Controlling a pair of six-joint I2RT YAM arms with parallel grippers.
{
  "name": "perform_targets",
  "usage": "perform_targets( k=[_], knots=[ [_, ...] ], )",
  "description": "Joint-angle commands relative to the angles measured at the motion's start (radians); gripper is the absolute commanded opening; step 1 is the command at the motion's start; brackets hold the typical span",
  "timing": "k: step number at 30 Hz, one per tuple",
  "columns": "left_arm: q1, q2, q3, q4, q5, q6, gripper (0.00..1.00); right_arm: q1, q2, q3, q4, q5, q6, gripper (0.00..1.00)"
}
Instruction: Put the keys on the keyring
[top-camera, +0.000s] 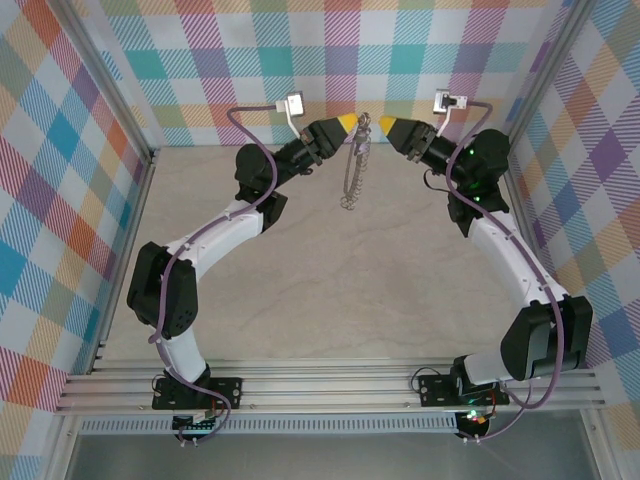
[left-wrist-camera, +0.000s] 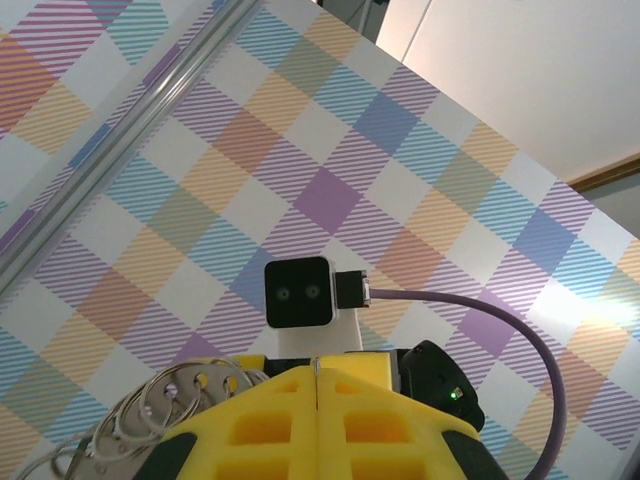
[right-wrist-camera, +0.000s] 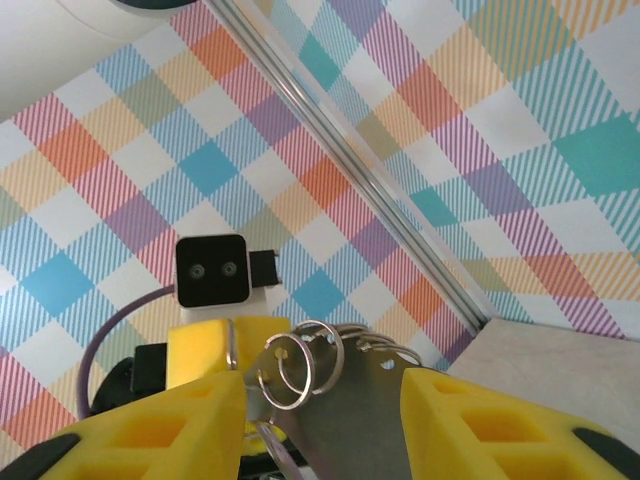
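The keyring (top-camera: 352, 165) hangs edge-on high above the table, between the two yellow-tipped grippers near the back wall. My left gripper (top-camera: 345, 125) is shut on its thin rim; in the left wrist view the gripper (left-wrist-camera: 318, 385) has a sliver of metal pinched between its fingers, with small silvery rings (left-wrist-camera: 165, 400) bunched at the left. My right gripper (top-camera: 386, 126) faces it from the right. In the right wrist view it (right-wrist-camera: 322, 395) stands open, its yellow fingers (right-wrist-camera: 470, 415) wide apart around the dangling rings (right-wrist-camera: 300, 360) and a grey metal plate (right-wrist-camera: 400, 430). The lilac-headed key is out of view.
The beige table floor (top-camera: 330, 290) lies well below the hanging ring. Checked walls (top-camera: 330, 60) with aluminium posts close in the back and both sides. Each wrist camera (left-wrist-camera: 298, 292) and its purple cable (left-wrist-camera: 500, 330) sit on their own gripper.
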Motion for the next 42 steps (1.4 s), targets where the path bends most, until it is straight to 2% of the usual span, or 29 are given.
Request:
perform_targets(
  k=[1,15,24,32,37,42],
  knots=[
    [-0.01,0.003,0.037,0.086,0.007,-0.008,0.0,0.015,0.001,0.051,0.106,-0.007,0.037,0.45],
    [-0.018,0.01,0.056,0.063,0.013,0.004,0.0,0.068,0.011,0.07,0.082,-0.038,0.012,0.41],
    [-0.021,0.01,0.063,0.055,0.016,0.008,0.0,0.081,0.022,0.073,0.063,-0.049,0.005,0.35],
    [-0.023,0.011,0.069,0.044,0.025,0.014,0.0,0.086,0.028,0.089,0.025,-0.052,-0.011,0.19],
    [-0.024,0.008,0.071,0.034,0.03,0.019,0.0,0.086,0.025,0.1,-0.037,-0.052,-0.042,0.0],
    [-0.021,-0.011,0.074,-0.03,0.047,0.061,0.0,0.08,0.01,0.12,-0.124,-0.061,-0.117,0.0]
  ],
)
